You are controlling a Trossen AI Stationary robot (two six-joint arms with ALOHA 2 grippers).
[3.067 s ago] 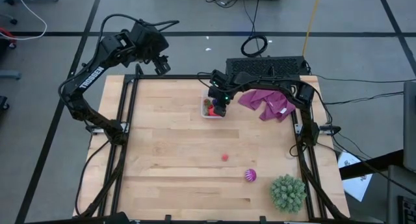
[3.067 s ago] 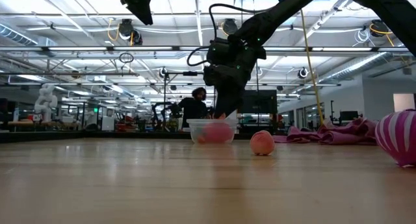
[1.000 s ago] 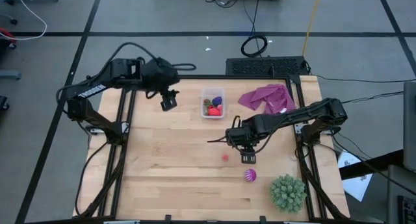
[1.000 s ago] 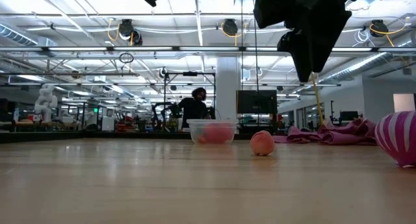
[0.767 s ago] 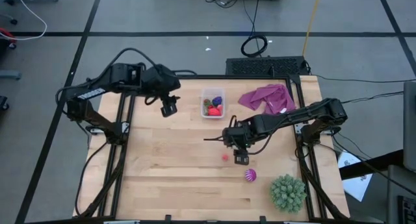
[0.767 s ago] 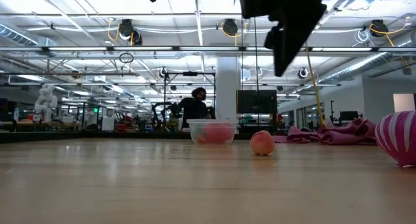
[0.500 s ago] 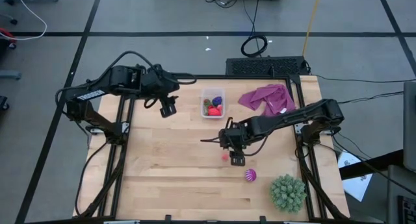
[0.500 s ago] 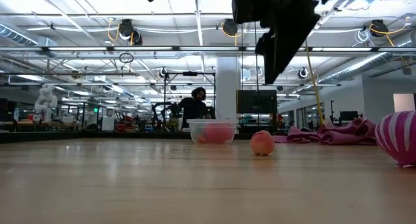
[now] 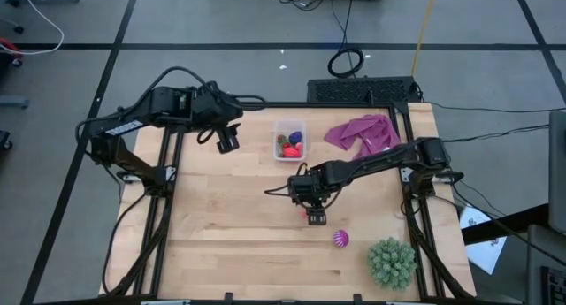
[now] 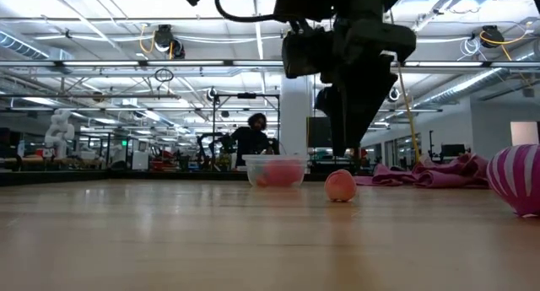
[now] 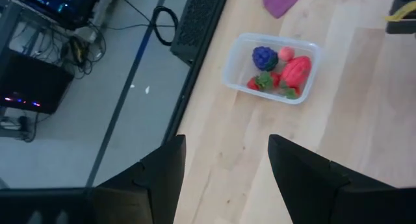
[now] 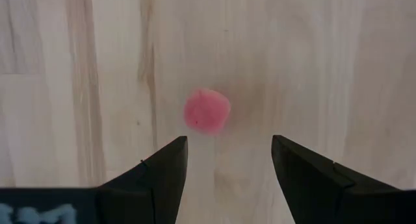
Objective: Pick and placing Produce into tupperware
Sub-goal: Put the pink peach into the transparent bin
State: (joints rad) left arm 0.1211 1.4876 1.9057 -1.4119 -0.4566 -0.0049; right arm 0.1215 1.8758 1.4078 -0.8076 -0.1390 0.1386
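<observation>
We have swung our right gripper [image 9: 315,215] away from the tupperware [image 9: 289,140] and out over the middle of the table [image 9: 221,234]; across the last second it slid sideways toward the left arm's side until it stood above the small pink fruit [image 12: 207,111], which lies alone on the bare wood. From the right wrist the fruit sits centred ahead of the gap between our two fingers, which stand apart with nothing between them. The low view shows the gripper hanging above the fruit [image 10: 340,185], not yet around it. We judge the approach lined up, so a straight descent and a closing should follow. The tupperware already holds several pieces: a dark blue berry [image 11: 262,56], a red piece [image 11: 296,71] and others beside them. The striped magenta ball [image 9: 340,239] waits near the green spiky ball [image 9: 391,262]. Our left gripper [image 9: 227,142] hangs high, well to the left of the tupperware, jaws apart and empty.
</observation>
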